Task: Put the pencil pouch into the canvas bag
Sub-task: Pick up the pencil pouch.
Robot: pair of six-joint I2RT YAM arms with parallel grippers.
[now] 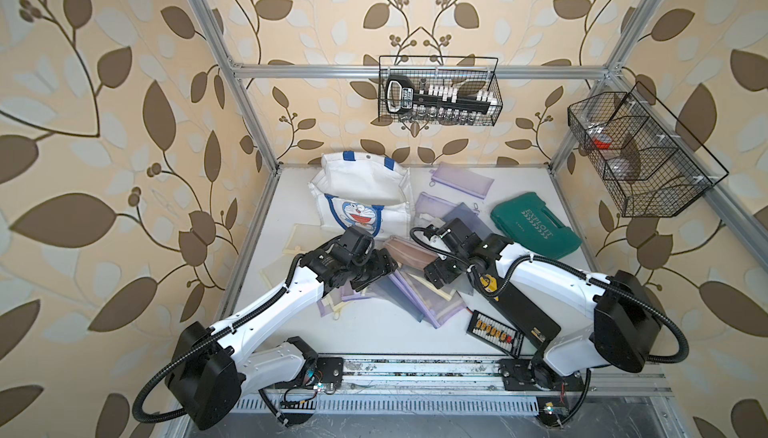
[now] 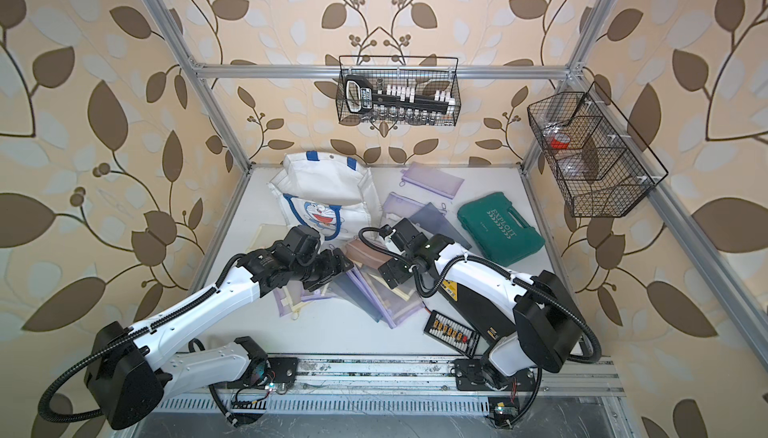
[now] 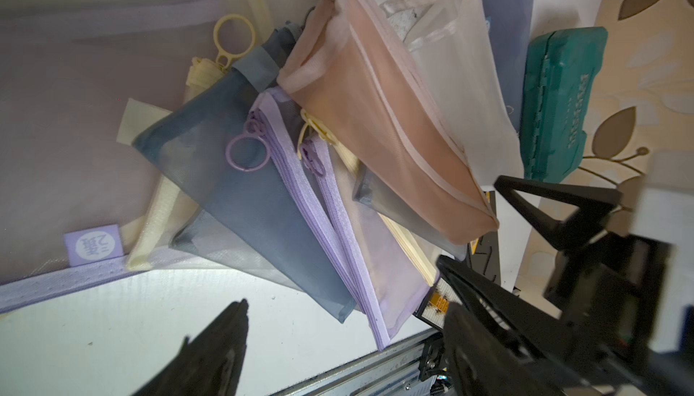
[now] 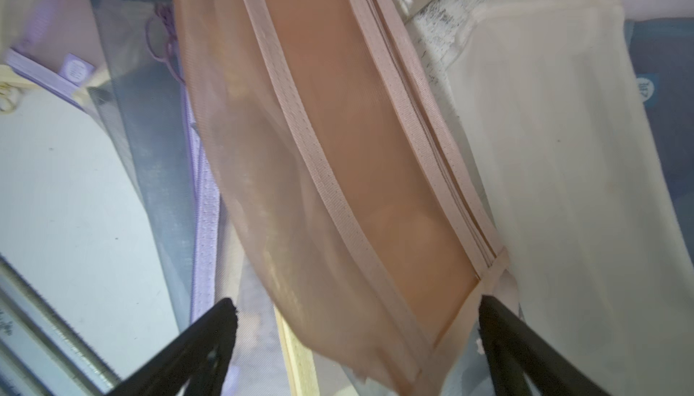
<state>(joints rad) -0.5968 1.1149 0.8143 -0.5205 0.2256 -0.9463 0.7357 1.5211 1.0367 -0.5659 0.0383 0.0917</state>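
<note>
1. Aluminium rail [image 1: 415,367] along the front edge. Both arms are mounted on it, so each reaches inward over the white table [image 1: 374,332].
2. Black connector board [image 1: 494,332], flat on the table below the right arm. It has no part in the job.
3. Heap of mesh pouches [image 1: 415,298] in purple, grey-blue and cream, overlapping loosely at mid-table. They lie partly under the wanted one, which is probably why the top piece is being taken.
4. Left gripper [image 1: 384,263], at the heap's left edge. Its jaws are apart with nothing between them, and it seems to be standing by to help.
5. Right gripper [image 4: 356,304], jaws spread wide and straddling one short end of item 6. One fingertip [image 4: 499,322] sits at the corner seam and the other is clear of the fabric. There is no squeeze yet, so this looks like lining up for a pinch.
6. Pencil pouch [image 3: 379,112], peach-pink mesh with a pink zip, lying on top of the heap between the two grippers. Its far end points toward the bag, and it is not in the bag.
7. Green tool case [image 1: 536,224], closed, to the right of the heap. Clutter only.
8. Canvas bag [image 1: 361,184], white with blue handles and a cartoon cat pocket, slumped at the back left. How far its mouth gapes cannot be told, and it will likely need holding open.
9. Wire basket [image 1: 494,107] on the back rail and side basket [image 1: 665,195] on the right frame. Both keep their contents off the table.
</note>
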